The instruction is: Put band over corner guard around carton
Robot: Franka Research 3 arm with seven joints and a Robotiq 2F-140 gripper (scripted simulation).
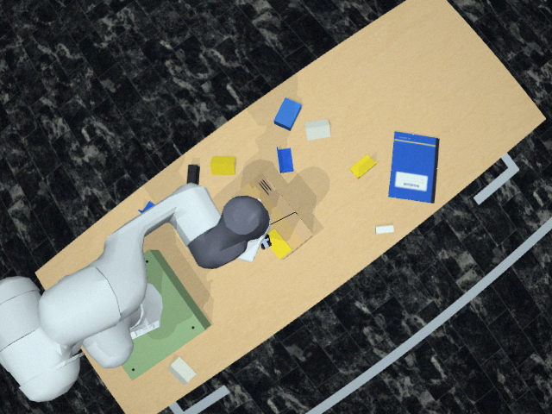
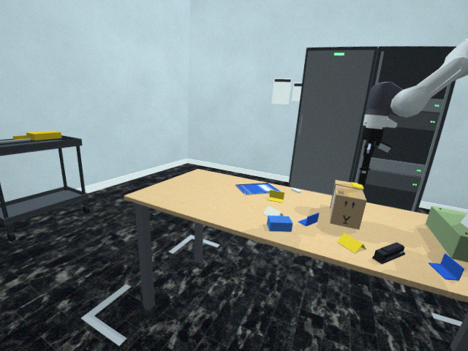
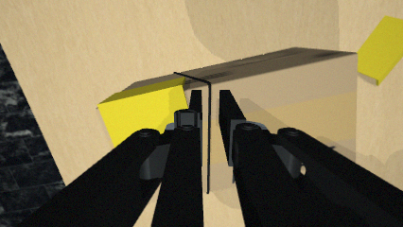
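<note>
The carton [image 1: 285,204] [image 2: 347,211] [image 3: 293,90] stands level on the table. A yellow corner guard [image 1: 279,244] [image 2: 357,185] [image 3: 142,113] sits over a top edge near one end. The thin black band [image 1: 285,217] [image 3: 209,142] crosses the top and bends over that edge, just beside the guard and not over it. My gripper [image 1: 266,241] [image 2: 363,181] [image 3: 210,106] is nearly closed, with a narrow gap and nothing pinched. In the wrist view the band shows through this gap, close to the fingertips. Whether the tips touch the carton is hidden.
Loose yellow pieces [image 1: 222,166] [image 1: 363,166], blue pieces [image 1: 285,159] [image 2: 447,268], a blue block [image 1: 287,114] and a black stapler [image 2: 389,252] lie around the carton. A blue notebook [image 1: 413,160] lies farther off. A green box [image 1: 173,307] stands near the arm's base.
</note>
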